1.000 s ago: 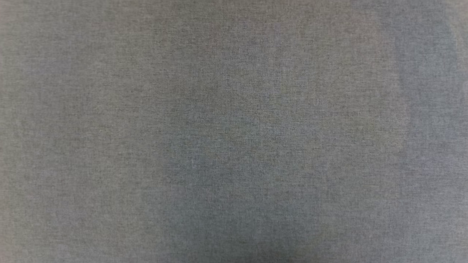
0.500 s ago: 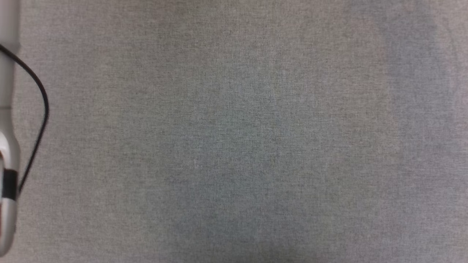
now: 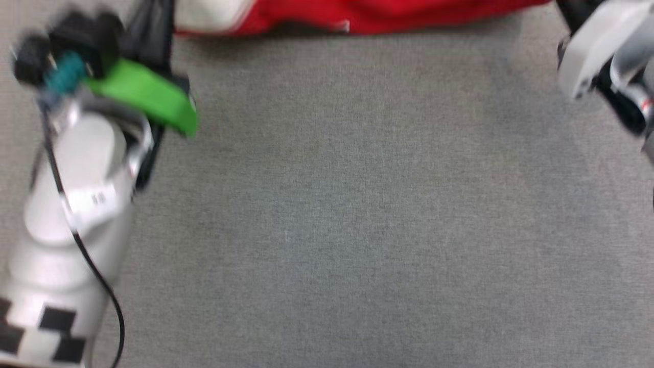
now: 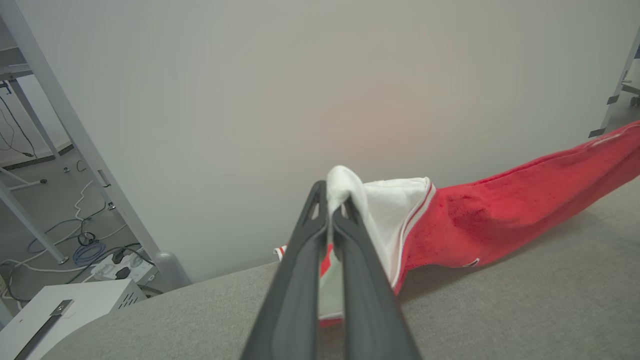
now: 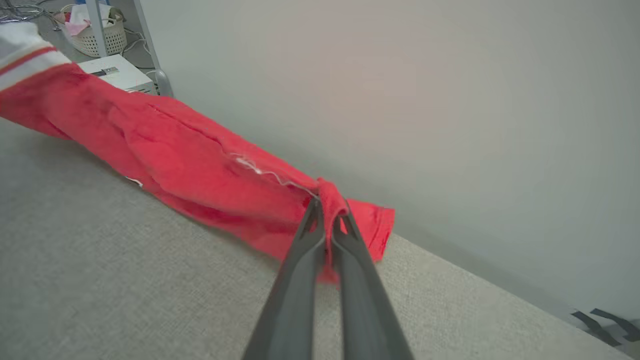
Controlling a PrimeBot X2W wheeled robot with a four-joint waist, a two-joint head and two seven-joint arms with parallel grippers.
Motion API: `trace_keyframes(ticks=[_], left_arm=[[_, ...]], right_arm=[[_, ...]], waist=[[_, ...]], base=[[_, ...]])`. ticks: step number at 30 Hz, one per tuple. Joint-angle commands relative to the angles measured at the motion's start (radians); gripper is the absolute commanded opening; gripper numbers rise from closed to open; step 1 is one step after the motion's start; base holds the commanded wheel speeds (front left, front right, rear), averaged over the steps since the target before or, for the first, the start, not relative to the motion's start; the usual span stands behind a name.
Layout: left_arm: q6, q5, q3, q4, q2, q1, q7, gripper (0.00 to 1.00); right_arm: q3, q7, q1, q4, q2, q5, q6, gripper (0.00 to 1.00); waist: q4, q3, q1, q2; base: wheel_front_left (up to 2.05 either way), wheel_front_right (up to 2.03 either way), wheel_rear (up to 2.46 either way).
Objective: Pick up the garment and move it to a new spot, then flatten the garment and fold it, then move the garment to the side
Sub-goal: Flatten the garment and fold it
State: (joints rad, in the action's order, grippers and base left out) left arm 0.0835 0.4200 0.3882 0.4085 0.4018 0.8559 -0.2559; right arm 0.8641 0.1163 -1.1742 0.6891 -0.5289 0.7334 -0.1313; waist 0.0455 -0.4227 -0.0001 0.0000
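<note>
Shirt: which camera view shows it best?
Left wrist view: the shirt is sharp, with white sleeve, striped trim and red body. Right wrist view shows mostly red body; head view catches a blurred strip at its top edge.

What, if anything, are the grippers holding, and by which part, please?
Both hold the garment: the left gripper pinches its white sleeve, the right gripper pinches bunched red fabric at the opposite end.
</note>
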Motion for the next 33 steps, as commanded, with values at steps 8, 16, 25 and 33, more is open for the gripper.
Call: trace_keyframes(ticks=[8, 16, 25, 33], left_arm=[[-0.033, 0.036, 0.044, -0.087, 0.004, -0.35, 0.008, 0.0], [-0.048, 0.116, 0.057, -0.125, 0.022, -0.617, 0.048, 0.0], [-0.082, 0.19, 0.076, -0.146, 0.008, -0.869, 0.066, 0.0], [-0.11, 0.239, 0.084, -0.177, -0.001, -1.026, 0.073, 0.0]], right_arm=[[0.081, 0.003, 0.287, -0.084, -0.08, 0.085, 0.001, 0.0], [0.084, 0.024, 0.518, -0.1, -0.118, 0.135, 0.001, 0.0], [0.062, 0.04, 0.754, -0.139, -0.143, 0.162, 0.001, 0.0], [-0.01, 0.034, 0.95, -0.195, -0.165, 0.158, 0.001, 0.0]], waist=[[0.023, 0.189, 0.0001, 0.0], [0.013, 0.304, 0.0001, 0.0], [0.014, 0.398, 0.0001, 0.0], [0.027, 0.45, 0.0001, 0.0]], base=[[0.0, 0.0, 0.0], [0.0, 0.0, 0.0], [0.0, 0.0, 0.0], [0.0, 0.0, 0.0]])
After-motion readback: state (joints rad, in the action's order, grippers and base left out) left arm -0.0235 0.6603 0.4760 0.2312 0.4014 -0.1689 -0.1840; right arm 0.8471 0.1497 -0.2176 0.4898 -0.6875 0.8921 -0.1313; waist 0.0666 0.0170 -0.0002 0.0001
